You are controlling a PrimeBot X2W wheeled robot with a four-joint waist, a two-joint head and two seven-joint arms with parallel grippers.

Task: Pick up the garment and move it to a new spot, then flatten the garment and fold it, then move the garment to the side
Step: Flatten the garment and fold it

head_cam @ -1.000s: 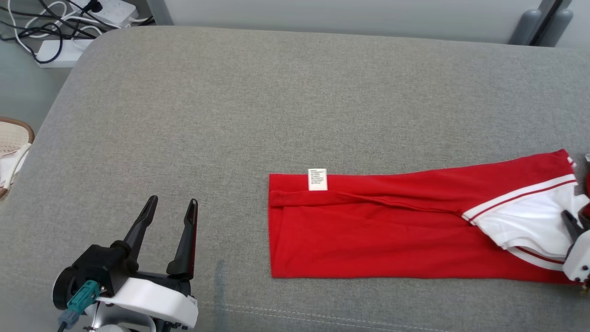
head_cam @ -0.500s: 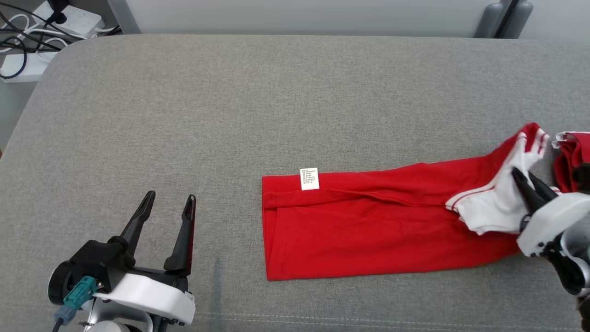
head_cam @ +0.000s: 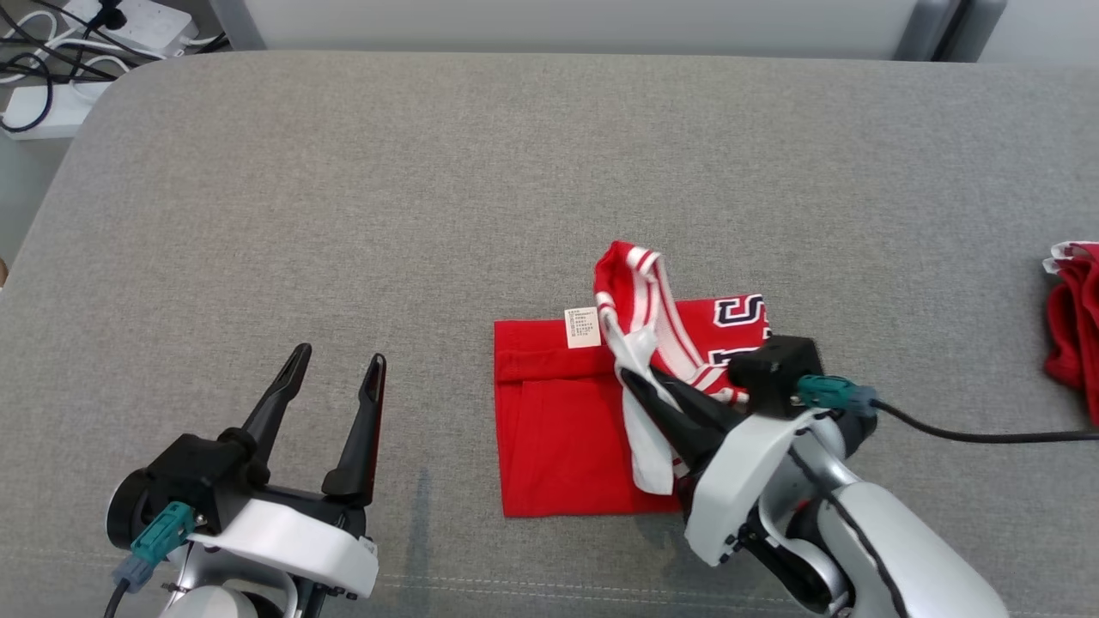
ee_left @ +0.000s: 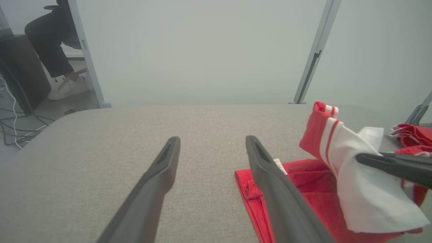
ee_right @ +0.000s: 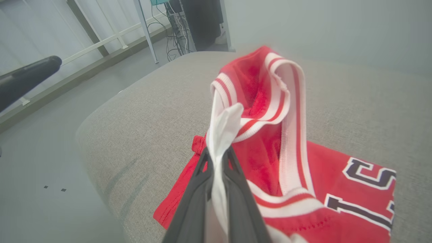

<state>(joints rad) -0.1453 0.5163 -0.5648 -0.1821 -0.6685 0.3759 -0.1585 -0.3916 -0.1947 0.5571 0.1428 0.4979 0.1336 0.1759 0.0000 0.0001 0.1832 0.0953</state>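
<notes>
A red knit garment with white striped trim [head_cam: 558, 429] is seen in the head view lying on the grey woven fabric surface [head_cam: 429, 189], slightly right of centre and near the front edge. Its trimmed end is lifted and doubled back over the flat part. That end is pinched by the right gripper [head_cam: 628, 379]. The grip is made plain in the right wrist view, where white cloth is squeezed between the two closed dark fingers and dark block lettering outlined in white [ee_right: 352, 168] is shown on the flat part. The left gripper [head_cam: 338, 359] is held spread wide and empty over bare fabric, well to the left of the garment. A small white care label [head_cam: 583, 327] is shown on the garment's far edge.

In the left wrist view a seated person [ee_left: 47, 44], in dark trousers and a white shoe, is seen beyond the surface. A second heap of red cloth [head_cam: 1073, 318] is cut off by the head view's right edge. The garment's near right corner is hidden by the right arm, and the lettering cannot be read in full.

Half a second ago the garment was stretched out long to the right. Its trimmed end has since been carried leftward over the rest, while the left gripper has been kept as it was.
</notes>
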